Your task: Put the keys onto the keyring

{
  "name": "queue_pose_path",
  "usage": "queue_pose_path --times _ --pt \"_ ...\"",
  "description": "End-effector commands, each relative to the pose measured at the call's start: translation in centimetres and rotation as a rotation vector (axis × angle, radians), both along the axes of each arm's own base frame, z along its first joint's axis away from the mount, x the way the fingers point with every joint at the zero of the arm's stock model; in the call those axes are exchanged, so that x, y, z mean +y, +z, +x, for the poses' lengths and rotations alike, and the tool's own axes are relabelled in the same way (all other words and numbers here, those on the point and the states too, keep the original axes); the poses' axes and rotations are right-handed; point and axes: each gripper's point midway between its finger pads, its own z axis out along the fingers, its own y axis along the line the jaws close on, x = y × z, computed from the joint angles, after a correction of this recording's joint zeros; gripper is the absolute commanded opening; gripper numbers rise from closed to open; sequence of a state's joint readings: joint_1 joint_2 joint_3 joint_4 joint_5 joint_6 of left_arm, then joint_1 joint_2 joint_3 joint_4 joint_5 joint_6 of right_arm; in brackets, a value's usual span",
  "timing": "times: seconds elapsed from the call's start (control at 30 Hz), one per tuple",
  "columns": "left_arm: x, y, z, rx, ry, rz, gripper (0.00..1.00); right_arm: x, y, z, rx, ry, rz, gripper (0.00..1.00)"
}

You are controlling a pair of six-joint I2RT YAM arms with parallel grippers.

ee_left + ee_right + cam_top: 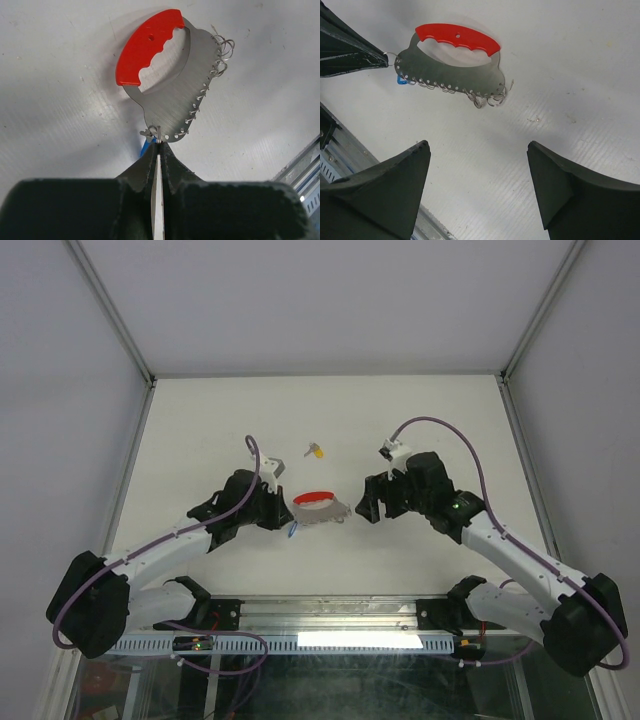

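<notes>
Nearest, item one: left gripper, fingers pressing together with only a hairline slit showing between them. The tips are meeting right at the near corner of the keyring, where a scrap of thin wire and a small toothed bit of metal are poking out. The fingers are actually nipping the keyring there.

Item two: blue key, its plastic head peeking out just beside the left fingertip, on that gripper's left, partly tucked under the plate's corner. It is looking tiny against the finger.

Item three: the keyring proper, held tilted above the table, straight ahead of the left gripper and touching its tips. Its long axis is running away from that hand, toward the right gripper. It is showing as a silvery crescent plate, with a red tab arching along one edge, a row of small holes following the opposite curve, and a cluster of wire rings dangling at the far end.

Item four: right gripper, fingers spreading wide and holding nothing, hovering off the keyring's far end, near but apart.

Item five: yellow key, lying alone, well beyond the red tab and away from both hands. By my reckoning the left gripper is sitting nearer the work, and the free right one is looking better placed to fetch this key.
</notes>
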State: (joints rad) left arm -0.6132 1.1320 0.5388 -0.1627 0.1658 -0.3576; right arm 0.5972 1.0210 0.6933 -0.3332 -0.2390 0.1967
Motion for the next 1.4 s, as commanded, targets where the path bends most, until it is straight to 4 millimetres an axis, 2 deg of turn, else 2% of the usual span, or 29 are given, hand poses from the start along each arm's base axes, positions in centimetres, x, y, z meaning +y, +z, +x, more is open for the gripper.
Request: queue_pose_path --times 0.0,0.07,0.17,0.37,0.5,0.6,0.7,1.03,1.23,1.37 --pt "-1.0 1.5 1.4 -0.088 0.022 -0.101 0.00 1.5 1.9 0.8 -0.046 0.031 0.065 0.81" --pt "-0.8 1.0 1.4 -0.084 0.037 -0.099 0.03 1.5 1.8 0.8 -0.044 0.029 0.063 0.81" --pt "-0.5 1.1 1.7 -0.096 0.060 -0.094 0.15 1.4 1.8 1.0 -0.044 0.021 0.056 0.81" --pt "0.1 3.1 3.3 -0.163 0.097 -0.052 0.31 1.0 1.7 1.0 -0.045 0.007 0.042 0.81" --pt "0.0 4.9 5.5 -0.221 0.098 0.012 0.35 0.8 1.9 1.0 -0.047 -0.008 0.045 0.81" --pt "-0.8 6.3 8.0 -0.254 0.090 0.052 0.35 0.7 2.0 0.8 -0.044 -0.014 0.049 0.81" --pt "-1.8 6.4 10.8 -0.267 0.071 0.095 0.36 0.5 2.1 0.5 -0.036 -0.020 0.059 0.81" --pt "-3.1 3.2 20.0 -0.219 -0.050 0.113 0.34 0.3 2.8 -0.7 -0.022 -0.036 0.111 0.80" --pt "-3.4 -0.9 23.0 -0.187 -0.147 0.148 0.36 0.7 3.2 -1.0 -0.005 -0.028 0.135 0.79" --pt "-3.4 -1.6 24.4 -0.178 -0.178 0.112 0.39 0.7 3.4 -1.1 0.000 -0.028 0.143 0.78"
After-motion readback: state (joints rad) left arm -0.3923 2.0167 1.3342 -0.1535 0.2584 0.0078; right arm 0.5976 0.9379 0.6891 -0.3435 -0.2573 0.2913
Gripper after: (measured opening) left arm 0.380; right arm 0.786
